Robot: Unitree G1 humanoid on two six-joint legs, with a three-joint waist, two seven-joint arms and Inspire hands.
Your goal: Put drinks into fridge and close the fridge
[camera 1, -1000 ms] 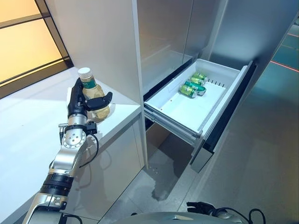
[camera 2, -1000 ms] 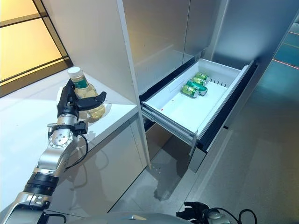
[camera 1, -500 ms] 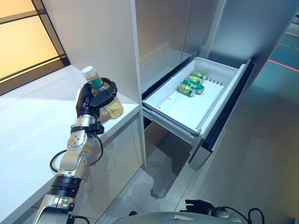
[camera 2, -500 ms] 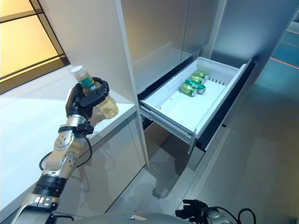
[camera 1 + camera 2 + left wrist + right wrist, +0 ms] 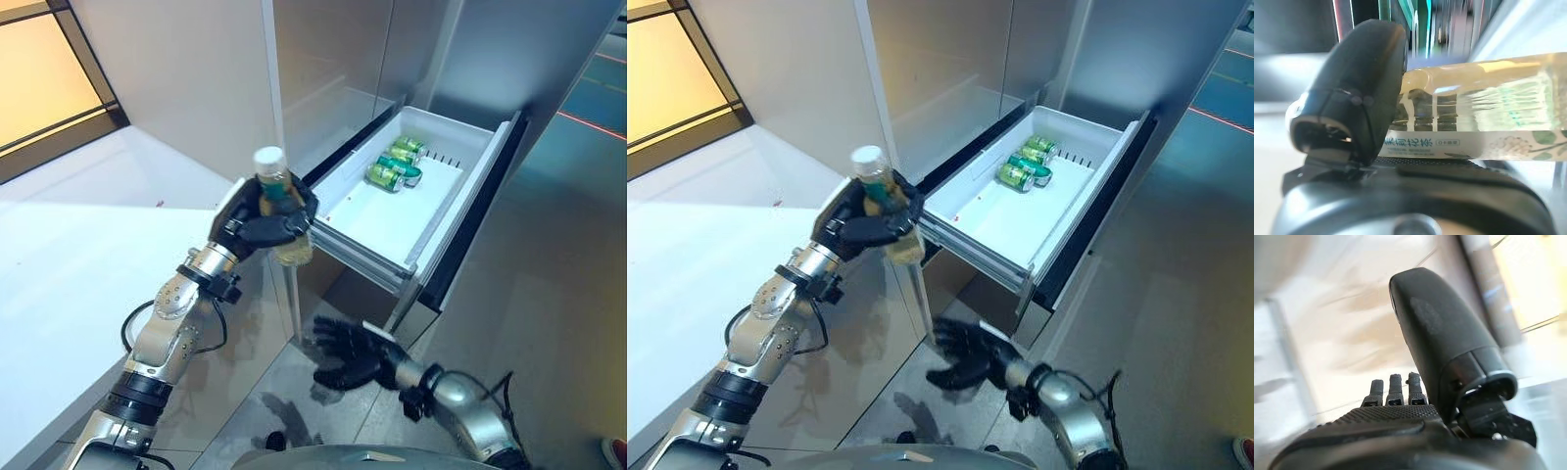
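Observation:
My left hand (image 5: 257, 223) is shut on a bottle (image 5: 279, 204) of pale yellow tea with a white cap and green label. It holds the bottle in the air past the counter's corner, close to the near left corner of the open white fridge drawer (image 5: 443, 202). The bottle also shows in the left wrist view (image 5: 1484, 115), pinned by the thumb (image 5: 1359, 88). Green cans (image 5: 392, 166) lie at the back of the drawer. My right hand (image 5: 351, 354) is open, fingers spread, low over the floor below the drawer; it also shows in the right wrist view (image 5: 1400, 426).
A white counter (image 5: 78, 245) runs along the left. The tall grey fridge front (image 5: 343, 59) stands behind the drawer. The drawer's dark front panel (image 5: 480, 206) juts out to the right over the grey floor (image 5: 549, 313).
My left hand has carried the bottle off the counter, rightward to the drawer's near corner. My right hand has risen into view below the drawer. The camera has shifted.

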